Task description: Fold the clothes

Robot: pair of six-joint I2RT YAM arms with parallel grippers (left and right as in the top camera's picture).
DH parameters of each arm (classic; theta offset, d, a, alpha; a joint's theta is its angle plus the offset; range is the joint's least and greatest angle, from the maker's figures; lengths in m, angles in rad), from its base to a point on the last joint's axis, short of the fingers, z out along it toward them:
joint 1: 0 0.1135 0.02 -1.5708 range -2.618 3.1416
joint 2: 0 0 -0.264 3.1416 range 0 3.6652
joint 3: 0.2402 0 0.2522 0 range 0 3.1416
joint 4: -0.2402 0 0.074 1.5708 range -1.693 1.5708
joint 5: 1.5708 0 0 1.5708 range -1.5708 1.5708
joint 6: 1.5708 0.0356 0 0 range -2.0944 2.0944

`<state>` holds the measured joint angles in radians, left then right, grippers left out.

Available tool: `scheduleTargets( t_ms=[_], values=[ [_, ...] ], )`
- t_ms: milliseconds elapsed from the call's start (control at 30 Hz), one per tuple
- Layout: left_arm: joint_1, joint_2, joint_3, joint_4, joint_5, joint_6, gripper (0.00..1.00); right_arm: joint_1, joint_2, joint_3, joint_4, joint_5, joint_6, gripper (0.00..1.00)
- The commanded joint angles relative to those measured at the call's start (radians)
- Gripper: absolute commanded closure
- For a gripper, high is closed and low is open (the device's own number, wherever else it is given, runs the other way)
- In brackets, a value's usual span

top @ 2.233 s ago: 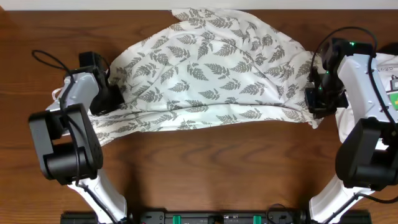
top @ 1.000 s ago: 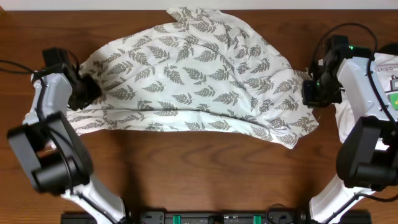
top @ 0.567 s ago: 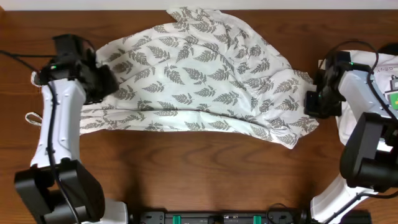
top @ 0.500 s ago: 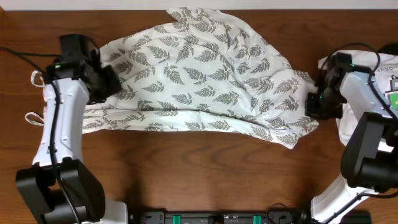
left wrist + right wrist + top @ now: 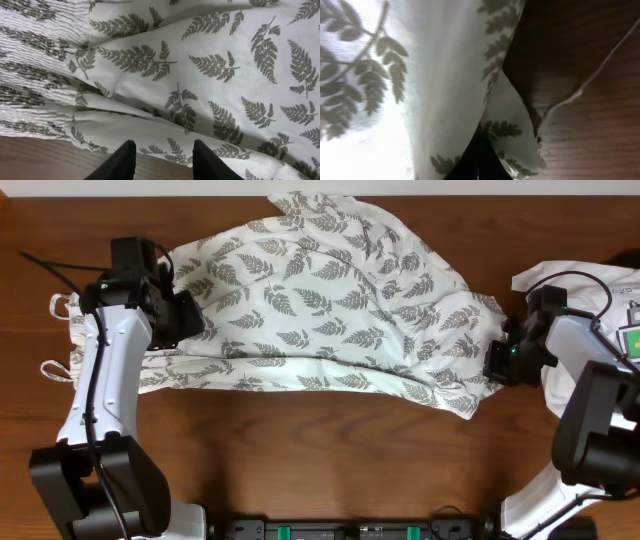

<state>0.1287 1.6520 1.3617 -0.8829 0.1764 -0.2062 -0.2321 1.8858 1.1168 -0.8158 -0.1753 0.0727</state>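
Observation:
The clothes (image 5: 320, 310), a thin white garment printed with grey-green fern leaves, lie spread and wrinkled across the brown table (image 5: 320, 460). My left gripper (image 5: 190, 320) hovers over the garment's left part. In the left wrist view that gripper (image 5: 164, 152) is open, with nothing between its black fingertips (image 5: 125, 160), above the garment's front hem (image 5: 165, 135). My right gripper (image 5: 497, 365) sits at the garment's right edge. The right wrist view shows it (image 5: 480, 157) shut, with fern fabric (image 5: 445, 90) draped close round the closed fingers.
A plain white garment (image 5: 590, 285) with a green-and-yellow tag (image 5: 631, 338) lies at the right edge, just behind the right arm. White drawstring loops (image 5: 55, 305) trail from the fern garment's left end. A black cable (image 5: 55, 265) runs at the far left.
My left arm has risen and shifted slightly toward the back, staying over the garment's left part. The right gripper has shifted slightly toward the front. The garment has hardly moved.

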Motion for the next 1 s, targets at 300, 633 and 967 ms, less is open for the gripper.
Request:
scheduleTargets(
  t_ms=[300, 633, 967],
  values=[
    [-0.002, 0.009, -0.016, -0.021, -0.013, 0.019, 0.61, -0.075, 0.023, -0.114, -0.033, 0.289, 0.136, 0.99],
    [-0.002, 0.009, -0.016, -0.031, -0.013, 0.019, 0.61, -0.162, 0.023, -0.114, -0.068, 0.374, 0.225, 0.99],
    [-0.001, 0.009, -0.016, -0.103, -0.013, 0.019, 0.51, -0.212, 0.023, -0.114, -0.082, 0.396, 0.245, 0.99]
  ],
)
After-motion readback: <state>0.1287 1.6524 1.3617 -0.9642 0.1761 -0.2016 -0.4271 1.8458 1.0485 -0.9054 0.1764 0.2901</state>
